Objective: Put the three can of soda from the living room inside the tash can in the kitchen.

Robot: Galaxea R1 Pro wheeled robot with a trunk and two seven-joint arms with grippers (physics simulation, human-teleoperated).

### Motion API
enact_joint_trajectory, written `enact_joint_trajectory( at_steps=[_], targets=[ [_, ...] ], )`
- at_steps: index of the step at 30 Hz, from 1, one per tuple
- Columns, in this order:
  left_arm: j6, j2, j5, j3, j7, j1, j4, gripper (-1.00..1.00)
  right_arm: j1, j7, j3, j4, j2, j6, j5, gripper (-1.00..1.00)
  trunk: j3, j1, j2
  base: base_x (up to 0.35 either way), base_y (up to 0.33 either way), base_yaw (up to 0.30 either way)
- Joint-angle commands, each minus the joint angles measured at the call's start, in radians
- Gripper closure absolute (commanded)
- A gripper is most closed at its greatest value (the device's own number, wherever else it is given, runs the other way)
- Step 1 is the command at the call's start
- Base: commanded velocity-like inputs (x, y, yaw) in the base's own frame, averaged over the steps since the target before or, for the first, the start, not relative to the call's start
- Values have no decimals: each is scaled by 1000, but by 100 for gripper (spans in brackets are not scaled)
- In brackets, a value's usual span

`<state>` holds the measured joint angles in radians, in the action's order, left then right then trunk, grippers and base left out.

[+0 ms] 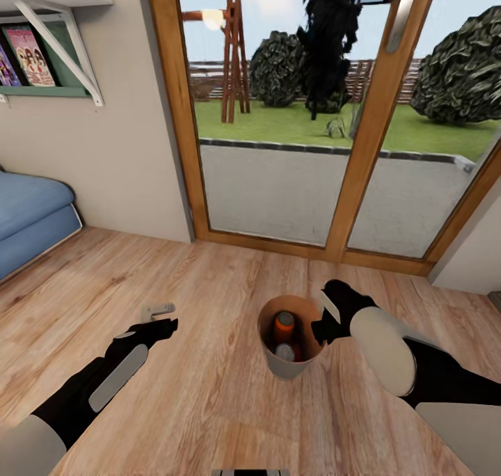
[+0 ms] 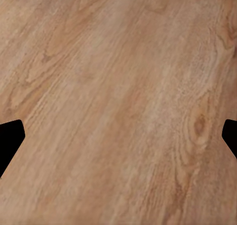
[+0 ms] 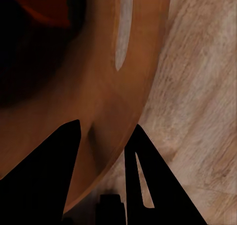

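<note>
Two cans point(image 1: 283, 326) visible inside bin point(image 1: 273, 359) from head camera, right hand point(image 3: 103, 136) pinching its rim, left hand point(image 2: 118, 136) spread.

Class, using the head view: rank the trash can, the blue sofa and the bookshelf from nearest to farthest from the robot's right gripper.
1. trash can, at the right gripper.
2. blue sofa, far left.
3. bookshelf, upper left wall.

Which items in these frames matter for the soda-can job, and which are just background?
Job items:
- trash can, right gripper pinching its rim
- orange soda can inside it
- second can beside it, silvery top showing, colour unclear

Background:
- blue sofa
- books on the wall shelf
- glass doors
- left gripper, open over bare floor
</note>
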<state>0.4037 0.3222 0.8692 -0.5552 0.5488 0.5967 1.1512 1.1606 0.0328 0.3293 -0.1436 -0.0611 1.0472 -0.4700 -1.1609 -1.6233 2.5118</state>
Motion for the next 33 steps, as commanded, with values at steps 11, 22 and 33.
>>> enact_joint_trajectory(
  at_steps=[11,22,33],
  targets=[
    [-14,0,-1,-14,-3,0,-1,-100,1,23,8,-1,2,0,17,100,-43,-5,3,0,0,0],
    [-23,0,0,-27,-3,0,-1,-100,1,37,8,-1,5,0,16,100,-85,-10,5,0,0,0],
    [-26,-19,-2,-30,-3,0,-14,-100,-13,37,8,-1,6,0,15,100,-128,-15,8,0,0,0]
  ],
)
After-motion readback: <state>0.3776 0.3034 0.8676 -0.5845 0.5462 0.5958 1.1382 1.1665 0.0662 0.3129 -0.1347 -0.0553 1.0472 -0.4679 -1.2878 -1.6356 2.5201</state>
